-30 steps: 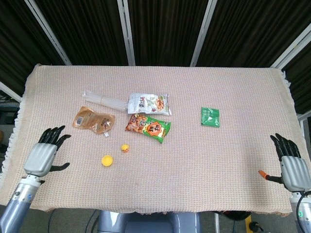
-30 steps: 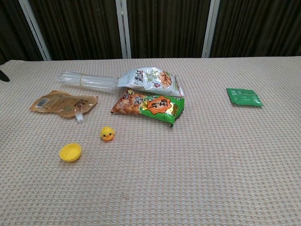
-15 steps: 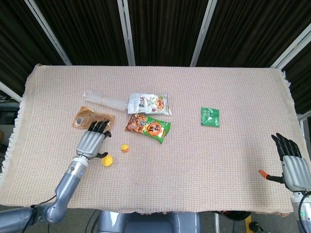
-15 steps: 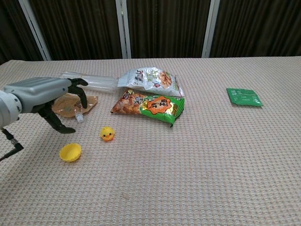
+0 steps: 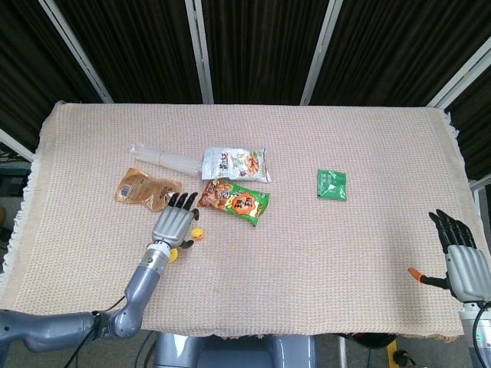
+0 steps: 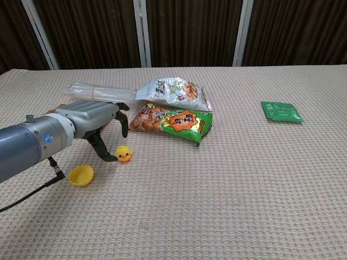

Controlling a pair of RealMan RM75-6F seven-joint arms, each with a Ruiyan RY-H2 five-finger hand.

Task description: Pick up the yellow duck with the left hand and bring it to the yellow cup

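The left hand (image 6: pixel 100 122) hovers spread and empty just left of the duck (image 6: pixel 124 154), reaching; next it must close on it, then carry it back to the cup (image 6: pixel 81 175) under its wrist

Your surface (image 5: pixel 307 253) wears a beige woven cloth. Take the orange-green snack bag (image 5: pixel 234 200) as landmark: the silver snack bag (image 5: pixel 235 163) lies just behind it, clear tubes (image 5: pixel 165 157) and brown pouch (image 5: pixel 146 189) left, yellow duck (image 6: pixel 124 154) and yellow cup (image 6: pixel 81 175) front-left, green packet (image 5: pixel 332 185) well right.
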